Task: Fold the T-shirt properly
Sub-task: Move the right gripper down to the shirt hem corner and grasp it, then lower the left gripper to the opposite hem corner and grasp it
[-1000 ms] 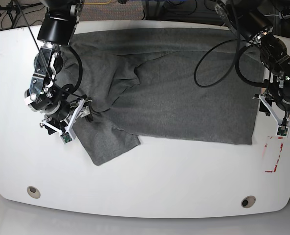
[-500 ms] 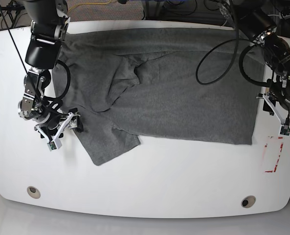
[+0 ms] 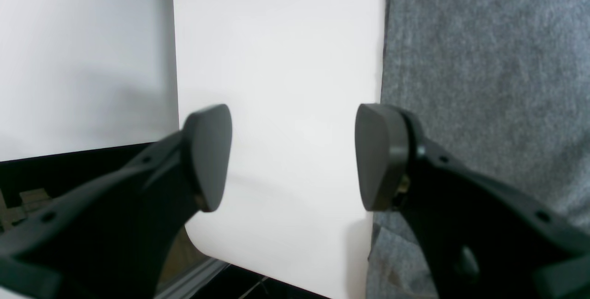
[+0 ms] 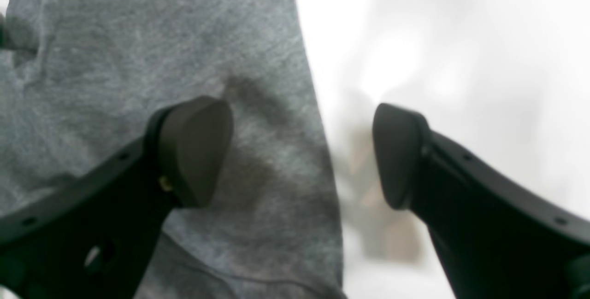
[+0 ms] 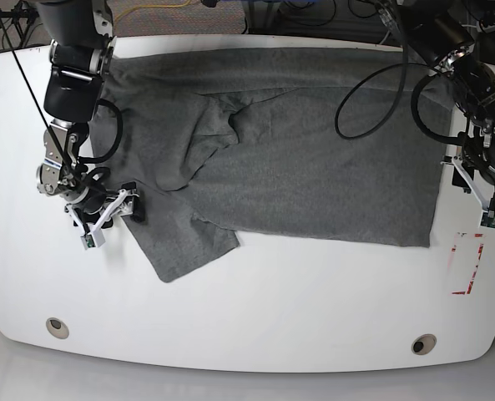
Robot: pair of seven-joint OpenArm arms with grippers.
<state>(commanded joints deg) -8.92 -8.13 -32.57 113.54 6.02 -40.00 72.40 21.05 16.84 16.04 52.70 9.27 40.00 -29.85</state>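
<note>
Both claws spread and empty at opposite side edges of the T-shirt (image 5: 297, 167), fold not started.
Near sleeve flap hangs toward bench (image 5: 255, 309) front; right claw (image 4: 302, 151) straddles that edge, left claw (image 3: 292, 156) over bare bench just beside the hem. Likely best: seat one finger (image 4: 193, 147) under the edge, pinch a single layer, lift both sides evenly; bunched middle and far collar side need smoothing.

We see a white table (image 5: 255, 301) with a rounded front edge and two small round holes (image 5: 57, 327) near its front corners. Red tape marks (image 5: 467, 261) sit near one end. Black cables (image 5: 372, 100) loop above it.
</note>
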